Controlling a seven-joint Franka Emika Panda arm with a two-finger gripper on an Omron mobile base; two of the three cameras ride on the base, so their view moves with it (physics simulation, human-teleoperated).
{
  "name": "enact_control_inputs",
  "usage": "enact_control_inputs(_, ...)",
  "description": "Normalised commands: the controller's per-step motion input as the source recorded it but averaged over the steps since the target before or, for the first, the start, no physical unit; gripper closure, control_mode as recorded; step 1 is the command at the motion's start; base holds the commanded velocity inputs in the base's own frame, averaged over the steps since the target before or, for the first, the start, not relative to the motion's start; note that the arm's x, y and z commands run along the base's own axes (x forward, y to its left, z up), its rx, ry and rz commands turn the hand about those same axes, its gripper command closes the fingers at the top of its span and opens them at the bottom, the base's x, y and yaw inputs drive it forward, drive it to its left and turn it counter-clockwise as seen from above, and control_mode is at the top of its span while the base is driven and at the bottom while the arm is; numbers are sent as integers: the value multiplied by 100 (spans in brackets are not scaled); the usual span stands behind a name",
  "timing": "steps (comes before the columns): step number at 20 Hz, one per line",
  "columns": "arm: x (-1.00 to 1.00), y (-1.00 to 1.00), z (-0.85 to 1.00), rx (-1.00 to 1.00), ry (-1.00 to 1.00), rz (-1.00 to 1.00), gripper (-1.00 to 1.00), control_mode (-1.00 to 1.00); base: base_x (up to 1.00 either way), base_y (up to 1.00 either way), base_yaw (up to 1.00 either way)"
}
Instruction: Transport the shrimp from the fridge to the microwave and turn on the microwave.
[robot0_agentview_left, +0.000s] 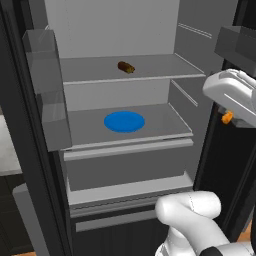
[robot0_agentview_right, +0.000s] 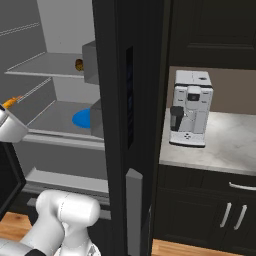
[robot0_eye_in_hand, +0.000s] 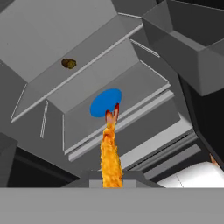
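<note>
Hand view puts the shrimp (robot0_eye_in_hand: 110, 153) nearest of all: a long orange, crumb-textured body rising from between the fingertips at the bottom edge, its reddish tail pointing toward the blue plate (robot0_eye_in_hand: 106, 102). The gripper (robot0_eye_in_hand: 111, 181) is nearly closed and clamped on the shrimp's thick end, holding it out in front of the fridge (robot0_agentview_left: 125, 30), clear of the shelves. In the left base view a small orange tip (robot0_agentview_left: 227, 118) pokes from under the white hand, beside the fridge's right wall and level with the plate's shelf. Beyond, the blue plate sits bare in the middle of the fridge's middle shelf, and farther up and back a dark brown food piece (robot0_agentview_left: 126, 67) lies on the upper shelf. To the right of the fridge's door, in the right base view, a coffee machine (robot0_agentview_right: 191, 108) stands on a counter. The shrimp is probably very light, somewhat soft and curved, so it could pivot or slip between narrow fingers; a hold across the thick middle, rather than the thin tail, seems safest for carrying.
</note>
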Motion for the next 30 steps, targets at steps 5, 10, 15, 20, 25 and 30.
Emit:
enact_control_inputs(5,0,0,0,0,0,0,100,100,-11,0,0)
enact_control_inputs(10,0,0,0,0,0,0,100,100,-59,0,0)
enact_control_inputs(15,0,0,0,0,0,0,100,100,-72,0,0)
enact_control_inputs(20,0,0,0,0,0,0,100,100,-78,0,0)
enact_control_inputs(25,0,0,0,0,0,0,100,100,-58,-33,-1)
enact_control_inputs(30,0,0,0,0,0,0,100,100,-40,-80,0)
